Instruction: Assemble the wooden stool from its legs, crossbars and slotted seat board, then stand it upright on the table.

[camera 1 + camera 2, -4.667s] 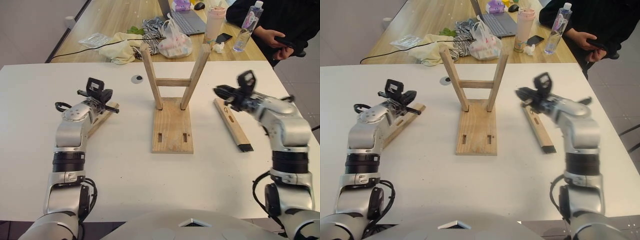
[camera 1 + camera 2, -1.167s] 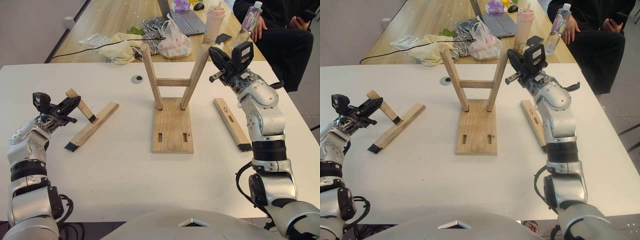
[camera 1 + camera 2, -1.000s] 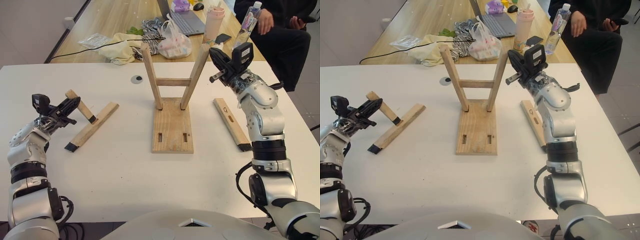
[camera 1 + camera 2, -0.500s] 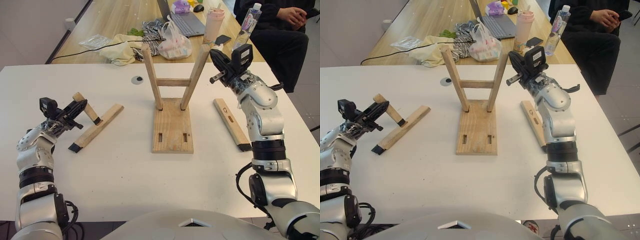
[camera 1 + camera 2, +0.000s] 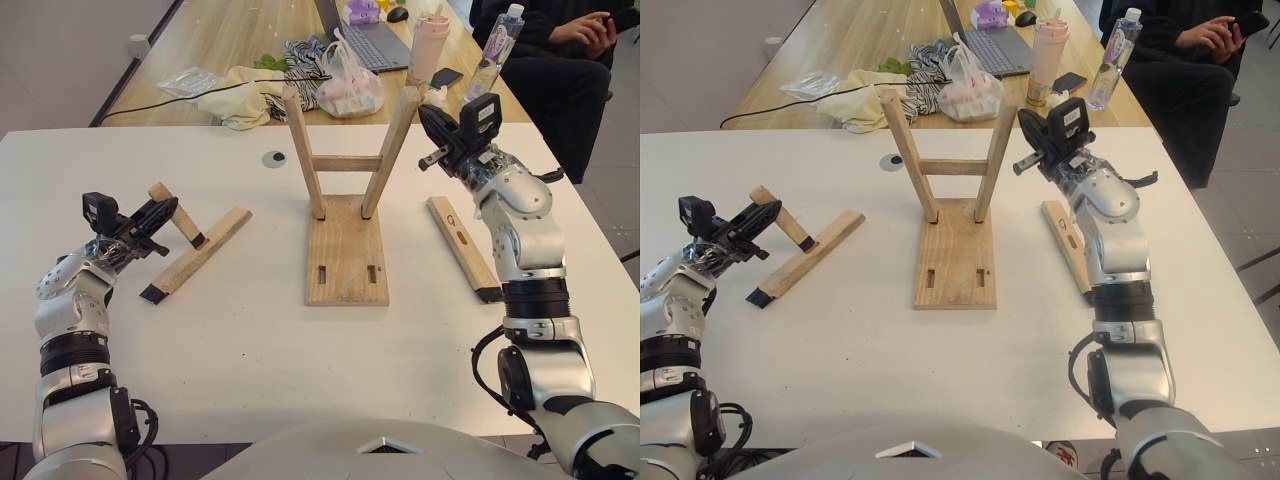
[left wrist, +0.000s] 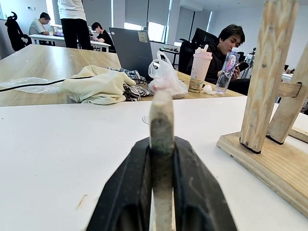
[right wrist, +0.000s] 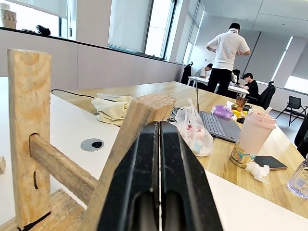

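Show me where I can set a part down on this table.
Freest: the near strip of table, from the seat board's near end to the table edge. Also between board and loose leg. Crowded: around the left tool and its leg piece, and at the standing legs by the right tool.

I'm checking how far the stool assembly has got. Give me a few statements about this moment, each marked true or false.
1. The slotted wooden seat board lies flat on the white table with two wooden legs standing in it. True.
2. The left gripper is open and empty. False: it is shut on a short wooden bar.
3. A loose wooden leg lies on the table right of the seat board. True.
4. The right gripper rests on the table. False: it is raised, by the top of the right standing leg.
5. All the board's slots are filled. False: the two near slots are empty.
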Controlling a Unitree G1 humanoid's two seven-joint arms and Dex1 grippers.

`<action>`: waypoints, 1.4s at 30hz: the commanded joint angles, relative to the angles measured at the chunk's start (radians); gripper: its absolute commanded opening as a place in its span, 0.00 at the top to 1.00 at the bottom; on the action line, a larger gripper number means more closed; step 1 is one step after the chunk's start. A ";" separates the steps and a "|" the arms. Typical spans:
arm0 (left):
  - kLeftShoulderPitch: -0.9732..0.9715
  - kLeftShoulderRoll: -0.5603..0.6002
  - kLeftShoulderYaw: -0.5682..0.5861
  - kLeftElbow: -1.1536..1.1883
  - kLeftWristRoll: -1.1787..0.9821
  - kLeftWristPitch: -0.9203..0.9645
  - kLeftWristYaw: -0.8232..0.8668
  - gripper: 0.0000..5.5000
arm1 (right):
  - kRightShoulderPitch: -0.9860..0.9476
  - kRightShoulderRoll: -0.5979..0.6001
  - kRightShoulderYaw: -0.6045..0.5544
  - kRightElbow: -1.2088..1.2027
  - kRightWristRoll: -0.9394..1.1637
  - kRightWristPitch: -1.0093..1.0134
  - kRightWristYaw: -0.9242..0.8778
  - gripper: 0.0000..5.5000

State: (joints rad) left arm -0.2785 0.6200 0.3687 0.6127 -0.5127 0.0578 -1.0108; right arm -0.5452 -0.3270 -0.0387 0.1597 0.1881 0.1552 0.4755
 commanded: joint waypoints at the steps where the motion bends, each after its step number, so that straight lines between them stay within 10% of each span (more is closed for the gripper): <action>1: 0.003 -0.005 0.003 -0.011 0.001 0.017 0.001 0.93 | -0.022 -0.004 -0.004 0.014 -0.005 -0.011 0.004 1.00; 19: 0.032 -0.002 0.005 -0.084 -0.003 0.103 -0.001 0.93 | -0.004 -0.005 -0.001 0.003 -0.006 -0.008 0.005 1.00; 42: 0.271 -0.248 -0.208 0.293 0.186 -0.295 0.114 0.93 | 0.020 -0.010 0.022 -0.010 -0.018 -0.003 0.029 1.00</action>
State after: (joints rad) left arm -0.1963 0.4697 0.2789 0.7201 -0.4835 -0.3669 -0.9291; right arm -0.5307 -0.3270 -0.0260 0.1645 0.1854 0.1539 0.4990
